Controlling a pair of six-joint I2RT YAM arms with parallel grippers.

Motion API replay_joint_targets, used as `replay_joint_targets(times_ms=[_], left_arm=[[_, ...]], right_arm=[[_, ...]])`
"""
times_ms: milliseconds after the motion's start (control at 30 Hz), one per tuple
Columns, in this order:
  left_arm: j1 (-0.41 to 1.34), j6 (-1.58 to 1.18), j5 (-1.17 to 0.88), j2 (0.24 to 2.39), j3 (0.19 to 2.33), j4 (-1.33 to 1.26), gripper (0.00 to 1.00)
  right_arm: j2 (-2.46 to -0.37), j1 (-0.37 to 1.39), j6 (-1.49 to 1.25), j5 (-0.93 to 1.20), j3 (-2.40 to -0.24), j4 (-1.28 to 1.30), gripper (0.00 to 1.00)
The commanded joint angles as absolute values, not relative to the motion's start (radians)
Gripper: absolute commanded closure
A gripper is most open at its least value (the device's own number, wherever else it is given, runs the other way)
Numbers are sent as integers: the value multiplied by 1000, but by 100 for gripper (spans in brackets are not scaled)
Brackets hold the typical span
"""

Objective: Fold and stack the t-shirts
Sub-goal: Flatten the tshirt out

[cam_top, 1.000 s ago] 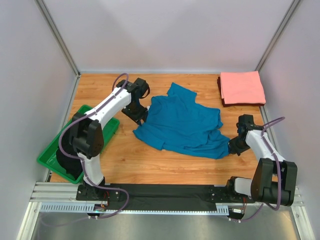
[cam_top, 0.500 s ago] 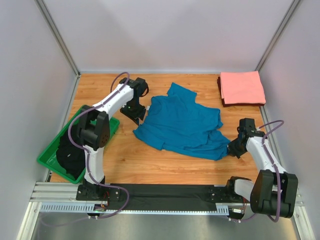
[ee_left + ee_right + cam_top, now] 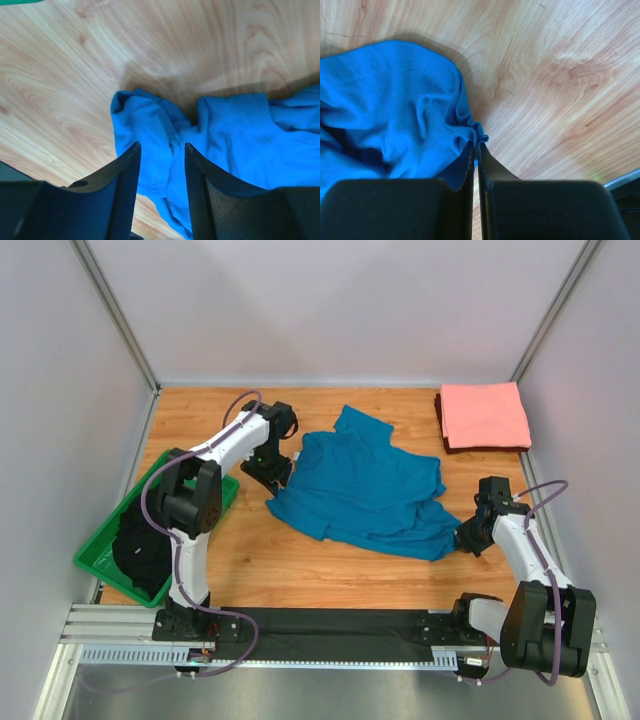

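A crumpled teal-blue t-shirt point(image 3: 365, 490) lies in the middle of the wooden table point(image 3: 300, 565). A salmon-pink t-shirt point(image 3: 485, 415) rests folded flat in the back right corner. My left gripper point(image 3: 275, 468) hangs at the blue shirt's left edge, open. In the left wrist view its fingers point(image 3: 122, 195) stand apart above a bunched fold of the blue t-shirt point(image 3: 150, 130), and the left gripper point(image 3: 161, 150) pinches nothing. My right gripper point(image 3: 466, 535) is at the shirt's near right corner. In the right wrist view that right gripper point(image 3: 476, 146) is shut on the gathered hem of the blue t-shirt point(image 3: 395, 100).
A green tray point(image 3: 100, 558) holding a black object point(image 3: 135, 550) sits at the near left, beside the left arm. White walls enclose the table on three sides. A black strip point(image 3: 340, 622) runs along the near edge between the arm bases.
The left jaws have spread a little wider over the shirt's left edge. The right gripper has stayed in place with the hem in it.
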State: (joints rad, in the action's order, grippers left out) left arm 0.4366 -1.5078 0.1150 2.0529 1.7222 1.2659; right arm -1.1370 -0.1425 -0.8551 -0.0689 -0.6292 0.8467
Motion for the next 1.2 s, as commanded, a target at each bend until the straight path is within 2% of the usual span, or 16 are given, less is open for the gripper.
replay_joint_targets(times_ms=[0,433,700,733,767,833,867,900,1167], left_arm=[[431,-1537,133,2043,1697,1259,52],[431,-1506,133,2091,1718,1230,56],[433,-1479,121,2114,1735,1265,65],[433,-1485,124,2102,1736,1272,68],[433,-1483,129,2094,1736,1285,76],[433,-1471,146,2062,1759,1317,86],[433,-1463,153,2048,1773,1330,96],[433,-1457,175,2034,1808,1347,100],[433,-1414,343,1797,2005,1430,100]], right_arm=[[-1118,-140,-833,-90,-634,811,100],[-1094,-141,-842,-77,-592,808,100],[-1101,-141,-842,-89,-610,810,100],[-1103,-141,-839,-94,-614,810,100],[-1104,-141,-836,-107,-620,813,100],[-1108,-141,-828,-133,-659,843,100],[-1112,-141,-830,-150,-687,862,100],[-1117,-141,-830,-178,-749,880,100],[-1224,-146,-903,-203,-1202,1049,100]])
